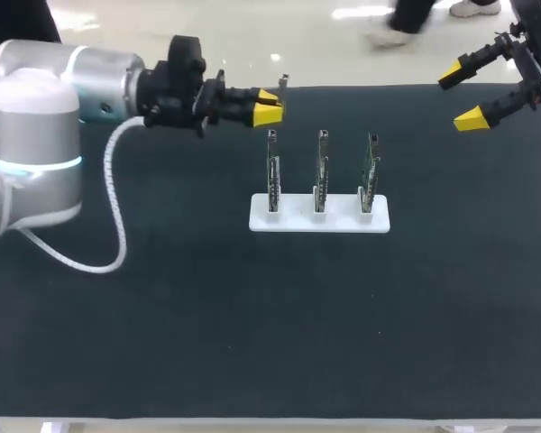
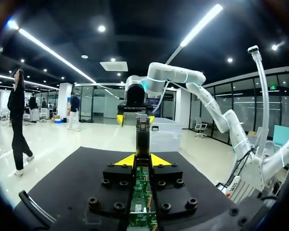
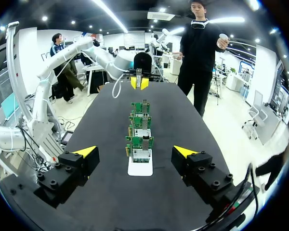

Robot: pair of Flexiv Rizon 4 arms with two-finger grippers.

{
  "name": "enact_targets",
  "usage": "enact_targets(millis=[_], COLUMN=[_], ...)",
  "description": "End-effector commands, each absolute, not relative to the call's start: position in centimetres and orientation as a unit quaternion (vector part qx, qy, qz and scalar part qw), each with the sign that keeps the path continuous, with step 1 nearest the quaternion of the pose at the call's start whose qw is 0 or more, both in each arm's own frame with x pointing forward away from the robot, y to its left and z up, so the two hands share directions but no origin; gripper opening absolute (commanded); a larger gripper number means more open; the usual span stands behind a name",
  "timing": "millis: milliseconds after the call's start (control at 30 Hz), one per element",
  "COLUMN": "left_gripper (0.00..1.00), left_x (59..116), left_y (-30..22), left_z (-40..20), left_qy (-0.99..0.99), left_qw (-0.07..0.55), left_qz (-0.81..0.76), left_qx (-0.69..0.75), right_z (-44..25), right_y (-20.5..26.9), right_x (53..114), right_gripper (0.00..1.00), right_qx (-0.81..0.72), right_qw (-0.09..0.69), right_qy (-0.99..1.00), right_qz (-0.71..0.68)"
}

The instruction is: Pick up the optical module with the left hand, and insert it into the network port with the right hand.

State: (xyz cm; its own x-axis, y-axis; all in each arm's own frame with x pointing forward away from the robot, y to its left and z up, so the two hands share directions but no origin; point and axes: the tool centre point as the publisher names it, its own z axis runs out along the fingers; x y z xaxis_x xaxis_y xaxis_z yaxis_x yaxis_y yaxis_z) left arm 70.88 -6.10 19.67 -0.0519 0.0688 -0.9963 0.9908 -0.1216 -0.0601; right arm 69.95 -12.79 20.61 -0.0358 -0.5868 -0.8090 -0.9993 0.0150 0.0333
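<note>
My left gripper [image 1: 269, 105] hovers above the table's back left, shut on a slim metal optical module [image 1: 282, 84] that sticks out past its yellow tips. In the left wrist view the module [image 2: 142, 132] stands between the fingers of that gripper [image 2: 143, 160], both touching it. Three upright green network boards [image 1: 320, 171] stand in a row in a white holder [image 1: 318, 219] mid-table. My right gripper [image 1: 460, 96] hangs open at the back right, nothing in it. From the right wrist its open gripper [image 3: 136, 152] faces the row of boards [image 3: 141, 130], with the left gripper [image 3: 139, 82] beyond.
A white cable [image 1: 113, 207] loops from the left arm above the dark mat [image 1: 252, 334]. The white holder [image 3: 140, 168] is the only thing standing on the mat.
</note>
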Motion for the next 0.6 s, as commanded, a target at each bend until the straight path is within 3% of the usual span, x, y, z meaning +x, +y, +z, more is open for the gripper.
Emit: enact_targets(millis=[33,600], left_gripper=[0.0,0.0], left_x=[70.5,69.7], left_y=[-7.1,-8.8], left_z=[19.4,18.9], left_qy=[0.59,0.535], left_qw=[0.534,0.516], left_qz=[-0.415,-0.456], left_qx=[0.44,0.49], right_z=[20.6,20.6], right_y=[-12.8,-12.8], right_x=[70.0,70.0], right_gripper=[1.0,1.0], right_qx=[-0.62,-0.62], right_qw=[0.313,0.313], right_qy=[0.64,0.64], right_qz=[0.329,0.329])
